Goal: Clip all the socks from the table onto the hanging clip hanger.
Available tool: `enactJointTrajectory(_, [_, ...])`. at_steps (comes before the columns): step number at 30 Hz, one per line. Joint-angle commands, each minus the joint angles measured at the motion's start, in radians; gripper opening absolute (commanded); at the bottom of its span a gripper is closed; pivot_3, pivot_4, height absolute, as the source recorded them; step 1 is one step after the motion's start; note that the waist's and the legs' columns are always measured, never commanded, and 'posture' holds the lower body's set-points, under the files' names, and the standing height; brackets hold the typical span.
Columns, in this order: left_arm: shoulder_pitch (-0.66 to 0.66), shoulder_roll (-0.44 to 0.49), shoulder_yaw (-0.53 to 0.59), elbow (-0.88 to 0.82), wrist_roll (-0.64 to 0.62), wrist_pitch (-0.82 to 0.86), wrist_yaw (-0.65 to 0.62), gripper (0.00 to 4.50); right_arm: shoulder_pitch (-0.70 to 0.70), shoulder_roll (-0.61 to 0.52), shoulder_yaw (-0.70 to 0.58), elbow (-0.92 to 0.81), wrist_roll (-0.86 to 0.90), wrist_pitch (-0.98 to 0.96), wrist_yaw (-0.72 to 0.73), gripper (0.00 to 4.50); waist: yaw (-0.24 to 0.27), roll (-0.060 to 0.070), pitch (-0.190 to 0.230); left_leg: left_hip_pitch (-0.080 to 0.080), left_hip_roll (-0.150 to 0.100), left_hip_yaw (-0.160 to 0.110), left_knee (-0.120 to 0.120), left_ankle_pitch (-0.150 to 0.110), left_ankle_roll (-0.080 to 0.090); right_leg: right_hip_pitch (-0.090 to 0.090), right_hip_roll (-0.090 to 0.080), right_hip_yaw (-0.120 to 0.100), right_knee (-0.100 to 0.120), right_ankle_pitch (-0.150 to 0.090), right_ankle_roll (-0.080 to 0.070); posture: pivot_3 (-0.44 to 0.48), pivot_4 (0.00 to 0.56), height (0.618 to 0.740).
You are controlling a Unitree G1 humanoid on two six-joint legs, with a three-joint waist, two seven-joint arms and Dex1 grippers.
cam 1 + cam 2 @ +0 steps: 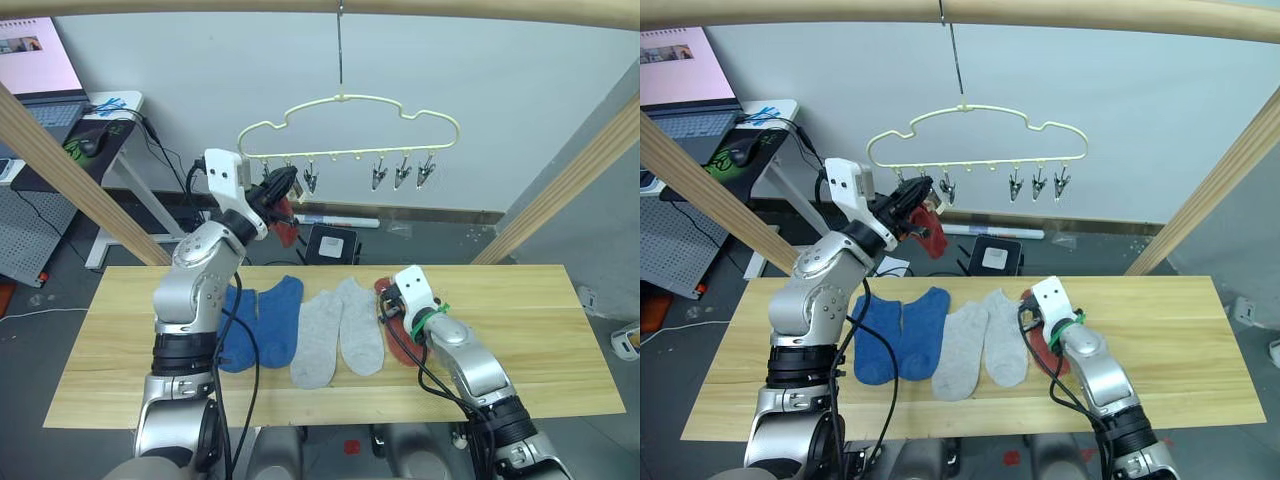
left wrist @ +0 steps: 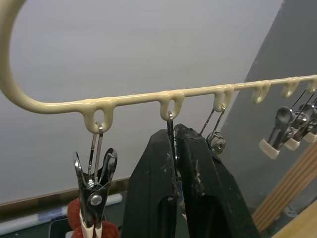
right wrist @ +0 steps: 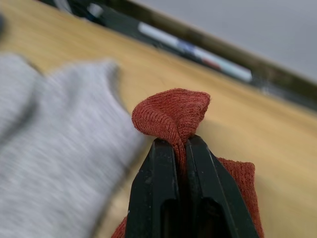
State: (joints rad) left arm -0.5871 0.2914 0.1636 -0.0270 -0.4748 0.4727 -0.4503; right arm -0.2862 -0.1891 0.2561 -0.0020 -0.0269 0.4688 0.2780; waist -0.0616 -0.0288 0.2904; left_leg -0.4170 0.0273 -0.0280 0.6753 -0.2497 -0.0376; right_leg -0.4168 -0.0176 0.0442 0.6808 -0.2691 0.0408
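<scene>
One rust-red sock [image 2: 91, 229] was hung on end clip of clip hanger [image 1: 350, 100]. Left gripper [image 2: 177, 144] was clamped on next clip. Right gripper [image 3: 181, 144] was pinched on second rust-red sock [image 3: 173, 116] on table [image 1: 520, 320] below hanger. Blue socks [image 1: 265, 320] and grey socks [image 1: 340, 330] were left unclipped.

This looks like a robotics lab or test room. A pale plank desk [image 1: 560, 330] stands on a bare grey floor under a frame of thick wooden poles [image 1: 560, 190], against a plain wall. Well off beyond the left gripper [image 1: 283, 190], a white side table [image 1: 120, 125] carries a laptop [image 1: 45, 75], a mouse [image 1: 90, 146] and loose cables.
</scene>
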Motion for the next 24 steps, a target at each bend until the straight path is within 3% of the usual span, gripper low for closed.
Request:
enactJointTrajectory(1, [-0.031,0.021,0.022,-0.050,-0.054,0.029,-0.029,0.00,-0.070,0.028,0.053,-0.109,-0.015,-0.054,0.037,0.02,0.000,0.000,0.000,0.000,0.000,0.000,0.000,0.000,0.000,0.000,0.000,0.000,0.000,0.000,0.000,-0.084,0.300,0.740])
enactJointTrajectory(12, [-0.038,0.031,0.041,-0.065,-0.124,0.097,-0.025,0.00,-0.268,0.160,0.092,-0.064,-0.007,-0.084,0.069,0.02,0.000,0.000,0.000,-0.001,0.000,-0.001,-0.009,0.000,0.000,-0.004,-0.001,0.000,-0.002,0.000,0.000,-0.090,0.298,0.740])
enactJointTrajectory(24, [-0.021,0.024,0.039,-0.099,-0.145,0.137,-0.017,0.00,-0.351,0.232,0.080,0.086,0.000,-0.163,0.087,0.02,-0.001,0.000,0.000,-0.001,0.000,-0.001,-0.011,0.000,0.000,-0.005,-0.002,0.000,-0.003,0.000,-0.001,-0.075,0.299,0.740])
